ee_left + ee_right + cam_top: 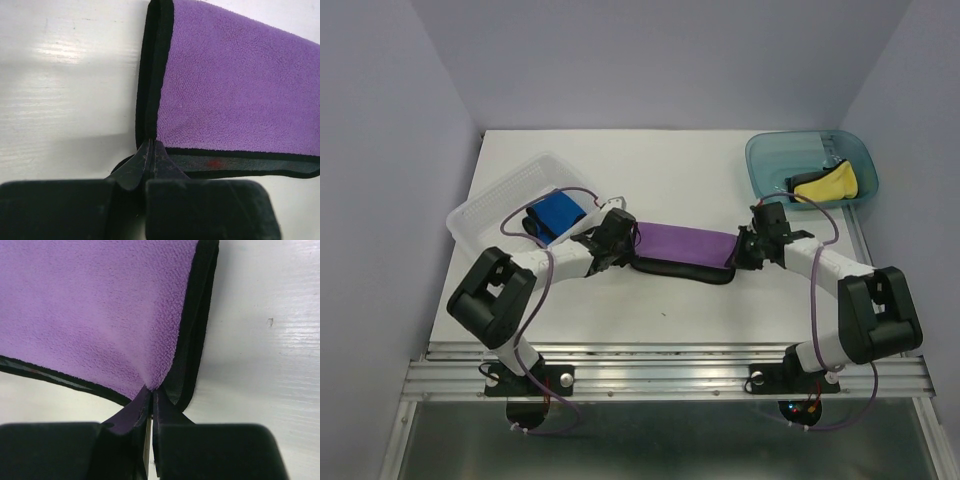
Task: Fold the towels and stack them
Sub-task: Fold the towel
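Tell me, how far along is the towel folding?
Done: blue towel, apparently folded, in the tray. In hand: left gripper and right gripper each pinch a corner of the purple towel, doubled over on the table. Left: yellow towel, bunched in the tub, then stacking.

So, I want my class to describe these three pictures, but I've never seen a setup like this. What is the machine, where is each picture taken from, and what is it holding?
Two robot arms are bolted at the near edge of a white table. The wide picture looks down from above and behind them; each close-up comes from a camera on one wrist. The left gripper and the right gripper are each shut on a corner of the purple towel, stretched between them. A blue towel sits in the clear tray on the left; a yellow towel lies in the teal tub, far right.
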Action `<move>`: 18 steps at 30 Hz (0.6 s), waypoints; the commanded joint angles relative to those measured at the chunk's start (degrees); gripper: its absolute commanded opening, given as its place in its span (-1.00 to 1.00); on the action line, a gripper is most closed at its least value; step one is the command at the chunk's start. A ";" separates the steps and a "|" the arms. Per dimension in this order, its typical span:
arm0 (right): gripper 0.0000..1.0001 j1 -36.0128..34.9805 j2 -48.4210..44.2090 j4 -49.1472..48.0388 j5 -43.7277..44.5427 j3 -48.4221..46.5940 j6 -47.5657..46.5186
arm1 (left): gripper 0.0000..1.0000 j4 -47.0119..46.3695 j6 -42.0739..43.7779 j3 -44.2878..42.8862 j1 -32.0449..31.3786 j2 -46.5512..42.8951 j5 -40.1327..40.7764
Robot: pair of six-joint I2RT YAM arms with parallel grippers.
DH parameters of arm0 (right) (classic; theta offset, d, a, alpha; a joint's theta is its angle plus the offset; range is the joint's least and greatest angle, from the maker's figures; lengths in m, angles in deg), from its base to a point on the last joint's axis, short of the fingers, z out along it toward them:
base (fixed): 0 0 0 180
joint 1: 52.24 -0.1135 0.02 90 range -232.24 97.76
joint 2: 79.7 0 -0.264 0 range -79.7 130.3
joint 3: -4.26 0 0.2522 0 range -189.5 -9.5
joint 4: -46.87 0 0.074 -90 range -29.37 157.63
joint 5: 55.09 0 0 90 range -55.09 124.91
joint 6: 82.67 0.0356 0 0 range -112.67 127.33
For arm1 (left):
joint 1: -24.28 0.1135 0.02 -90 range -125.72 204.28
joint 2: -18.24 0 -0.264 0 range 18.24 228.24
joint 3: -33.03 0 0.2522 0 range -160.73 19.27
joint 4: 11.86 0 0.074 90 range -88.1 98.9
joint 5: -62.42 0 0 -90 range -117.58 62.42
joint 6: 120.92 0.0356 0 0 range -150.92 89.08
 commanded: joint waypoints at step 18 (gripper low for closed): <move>-0.84 0.18 0.78 -1.00 -2.20 1.79 -0.61 | -1.00 1.38 -2.28 0.24 -0.17 -0.68 -0.04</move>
